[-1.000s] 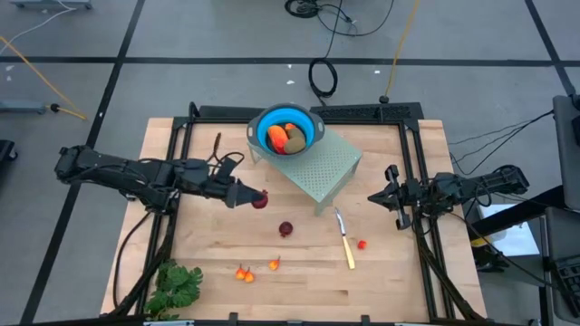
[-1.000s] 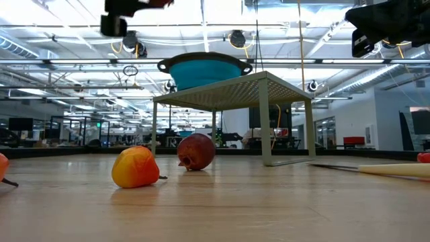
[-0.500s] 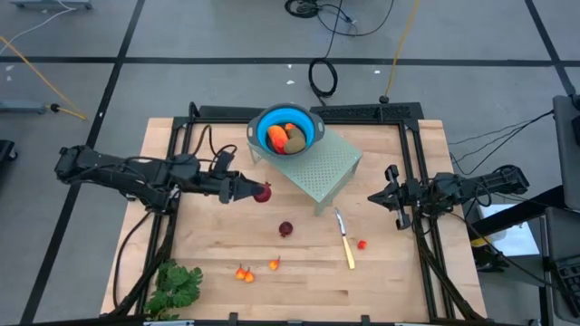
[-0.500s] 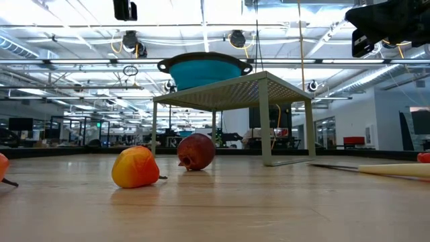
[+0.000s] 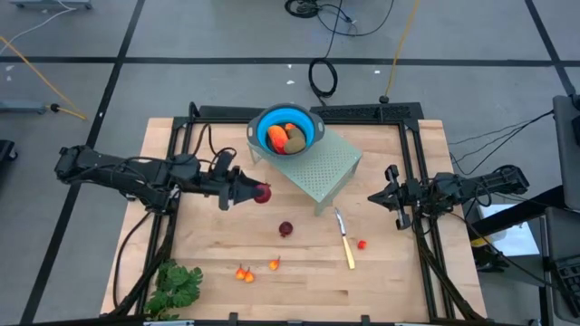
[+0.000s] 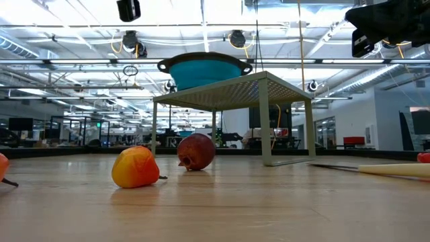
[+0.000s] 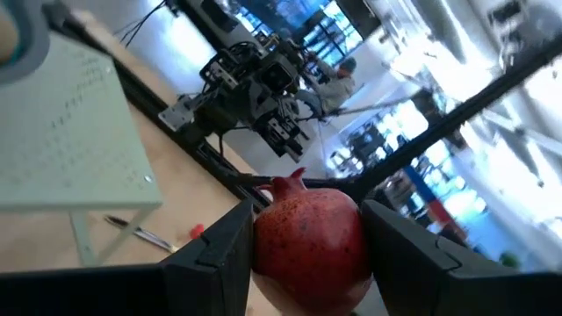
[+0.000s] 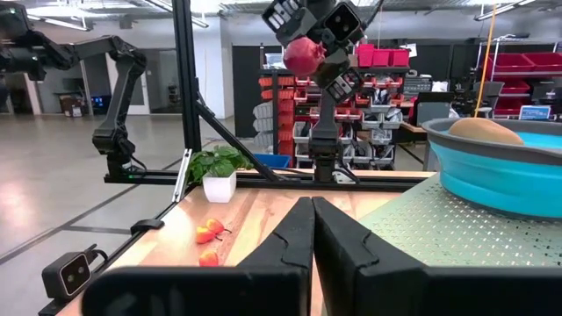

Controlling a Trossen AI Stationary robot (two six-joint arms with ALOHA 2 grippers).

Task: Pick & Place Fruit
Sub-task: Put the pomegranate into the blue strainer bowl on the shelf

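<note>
You had the left gripper [image 5: 256,193] raised above the pale wooden table [image 5: 399,281], just short of the sage-green perforated metal stand [image 5: 328,170], with its two dark fingers [image 7: 219,254] partly spread and clamped on either side of a dark red, speckled toy pomegranate with a small crown at its top [image 7: 309,243]. The fingers met it across its widest part, which I judged the right place: the ball looked smooth, hard and light, so a grip nearer the crown or the base would likely have let it squirt out. The blue round colander with grey handles [image 5: 288,129] sat on the stand and already held an olive-brown oval and a longer orange-red piece [image 5: 280,138]. A second dark red ball [image 5: 286,229] lay on the table near the yellow-handled knife [image 5: 345,242], a tiny orange-red bit [image 5: 362,244] just beside the handle's right side, and more orange-red bits [image 5: 244,273] sat toward the front edge, near the leafy green bunch [image 5: 176,286]. Those small bits looked light and apt to roll, so I would have pinched them low and squarely. Your right gripper [image 8: 312,230] waited at the table's right edge, its fingers pressed together on nothing.
</note>
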